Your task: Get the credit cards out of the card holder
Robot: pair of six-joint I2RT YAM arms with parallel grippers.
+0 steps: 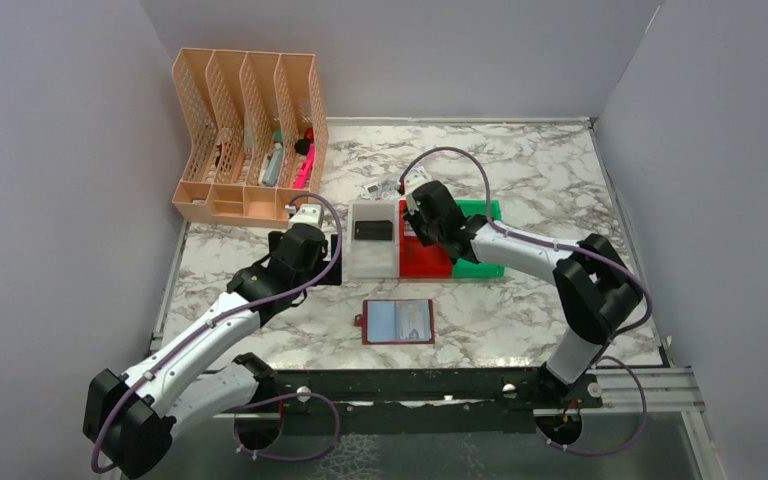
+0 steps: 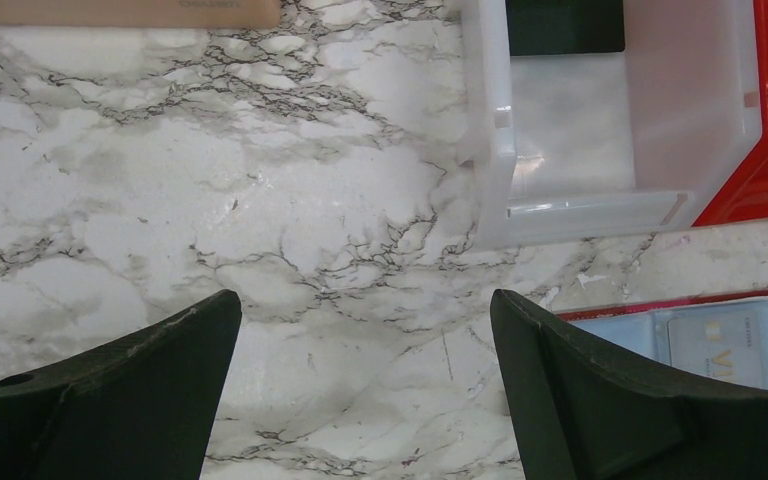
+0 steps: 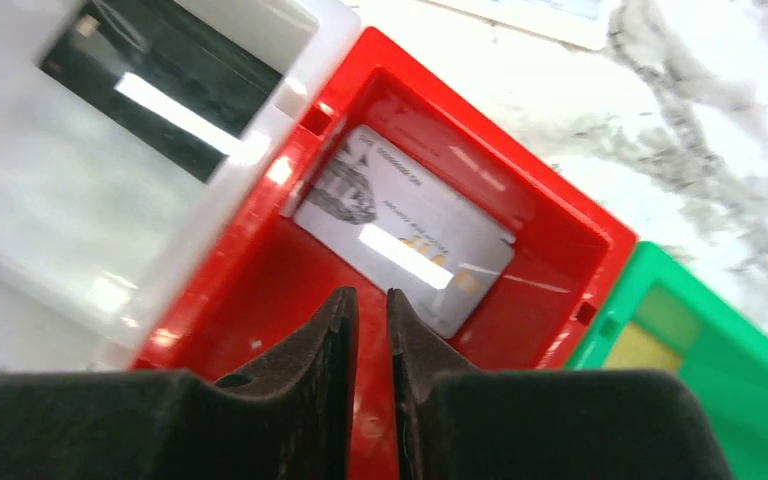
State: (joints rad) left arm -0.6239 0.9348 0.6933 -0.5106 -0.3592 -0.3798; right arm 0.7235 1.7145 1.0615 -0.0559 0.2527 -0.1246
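The card holder (image 1: 398, 321) lies open near the table's front, its maroon edge and bluish sleeves (image 2: 705, 335) also showing in the left wrist view; a pale card (image 2: 725, 348) sits in one sleeve. A black card (image 1: 373, 230) lies in the white bin (image 1: 372, 264). A silver card (image 3: 405, 245) rests flat in the red bin (image 3: 260, 290), and a yellowish card (image 3: 645, 345) in the green bin (image 3: 720, 385). My right gripper (image 3: 370, 295) hovers over the red bin, jaws a narrow gap apart with nothing between them. My left gripper (image 2: 360, 300) is wide open over bare marble left of the white bin.
A peach desk organizer (image 1: 245, 140) with pens stands at the back left. Small white printed tags (image 1: 380, 188) lie behind the bins. Grey walls enclose the table on three sides. The three bins sit side by side in mid-table.
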